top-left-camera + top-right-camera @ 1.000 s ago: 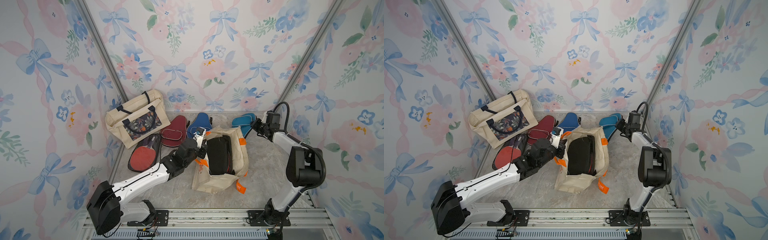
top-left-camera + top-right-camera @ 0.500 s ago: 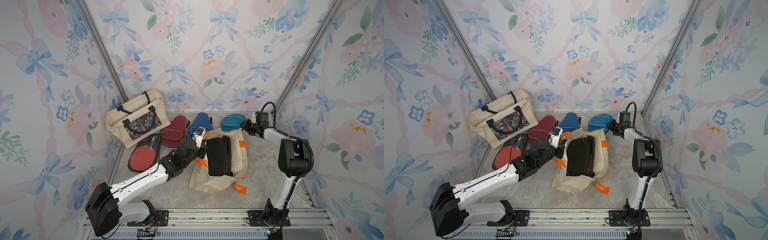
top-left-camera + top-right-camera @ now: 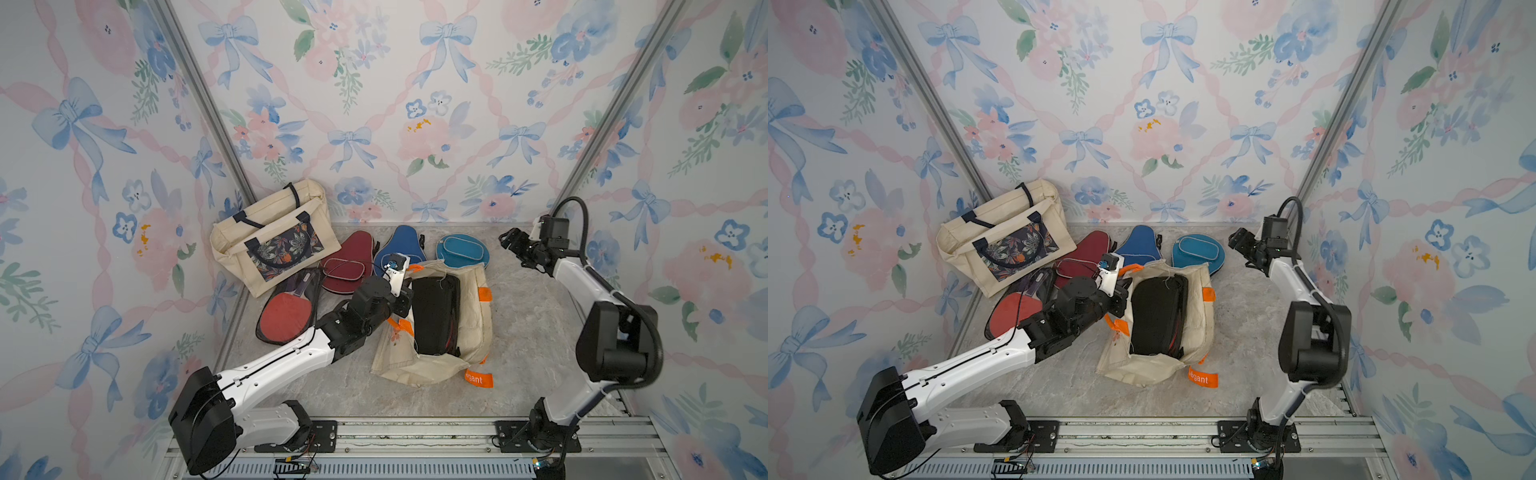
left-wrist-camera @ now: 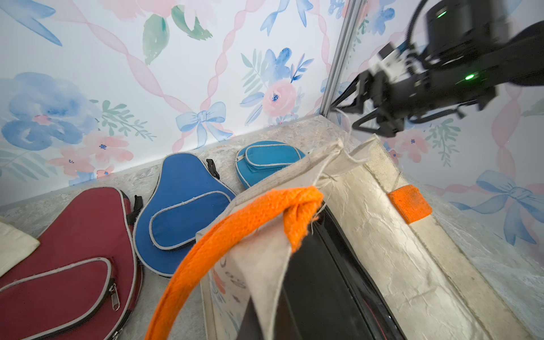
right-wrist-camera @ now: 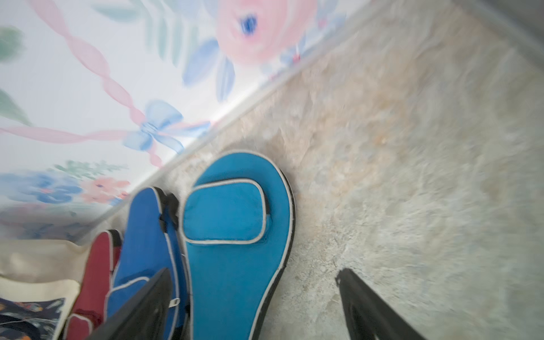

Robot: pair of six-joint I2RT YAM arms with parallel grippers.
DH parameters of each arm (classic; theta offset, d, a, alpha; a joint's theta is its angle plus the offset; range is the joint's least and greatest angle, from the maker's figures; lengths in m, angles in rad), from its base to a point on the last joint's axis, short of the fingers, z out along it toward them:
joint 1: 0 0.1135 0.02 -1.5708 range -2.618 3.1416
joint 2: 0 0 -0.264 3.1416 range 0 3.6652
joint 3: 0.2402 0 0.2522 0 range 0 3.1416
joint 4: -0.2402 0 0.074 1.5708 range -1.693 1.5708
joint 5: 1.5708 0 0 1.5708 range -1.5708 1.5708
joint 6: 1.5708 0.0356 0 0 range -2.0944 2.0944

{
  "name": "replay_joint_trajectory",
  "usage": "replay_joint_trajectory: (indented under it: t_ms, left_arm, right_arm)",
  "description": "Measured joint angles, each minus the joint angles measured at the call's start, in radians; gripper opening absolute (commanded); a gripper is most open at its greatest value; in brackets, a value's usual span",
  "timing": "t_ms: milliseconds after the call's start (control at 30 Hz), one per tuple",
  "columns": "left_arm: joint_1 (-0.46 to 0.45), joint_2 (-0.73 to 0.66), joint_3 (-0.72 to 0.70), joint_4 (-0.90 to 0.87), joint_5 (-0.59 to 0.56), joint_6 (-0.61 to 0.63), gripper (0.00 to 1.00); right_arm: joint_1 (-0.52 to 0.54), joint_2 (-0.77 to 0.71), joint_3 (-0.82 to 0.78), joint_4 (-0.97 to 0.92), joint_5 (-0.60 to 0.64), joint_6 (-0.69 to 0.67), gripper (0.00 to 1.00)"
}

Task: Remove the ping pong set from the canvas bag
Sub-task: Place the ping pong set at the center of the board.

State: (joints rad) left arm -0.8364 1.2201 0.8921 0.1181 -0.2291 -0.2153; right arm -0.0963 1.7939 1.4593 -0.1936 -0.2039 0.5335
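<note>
The canvas bag [image 3: 478, 328] with orange handles [image 4: 235, 223] lies open mid-floor, and a black mesh pouch [image 3: 436, 316] of the ping pong set is inside it. My left gripper [image 3: 405, 297] is shut on the bag's left rim beside a handle; its jaws are out of the left wrist view. A teal case [image 3: 461, 251] lies flat on the floor by the back wall. Just right of it my right gripper [image 3: 509, 241] hovers open and empty. In the right wrist view the teal case [image 5: 235, 235] shows between the spread fingers [image 5: 141, 303].
A blue case [image 3: 401, 247], a maroon case [image 3: 353, 266] and a mesh pouch showing a red paddle [image 3: 286, 311] lie left of the teal one. A cream tote with a floral pocket [image 3: 270, 241] leans in the back left corner. Walls close in on three sides.
My right gripper carried the teal case left along the back wall, set it down beside the blue case, opened and drew back slightly. The left gripper stayed put.
</note>
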Motion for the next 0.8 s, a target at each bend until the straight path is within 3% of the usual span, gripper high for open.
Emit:
replay_joint_trajectory:
  t_ms: [167, 333, 533, 800]
  left_arm:
    - [0.0, 0.0, 0.0, 0.0, 0.014, -0.007, 0.0]
    - [-0.001, 0.003, 0.0, 0.008, 0.029, -0.007, 0.0]
    - [-0.059, 0.046, 0.0, 0.051, -0.013, 0.008, 0.0]
    - [-0.157, 0.111, 0.0, 0.1, -0.075, 0.032, 0.0]
  right_arm:
    - [0.059, -0.423, -0.2, 0.012, 0.05, -0.011, 0.84]
    - [0.341, -0.683, -0.36, -0.026, 0.155, -0.048, 0.82]
    - [0.546, -0.762, -0.518, -0.043, 0.214, -0.016, 0.8]
    - [0.651, -0.76, -0.648, -0.034, 0.216, 0.071, 0.8]
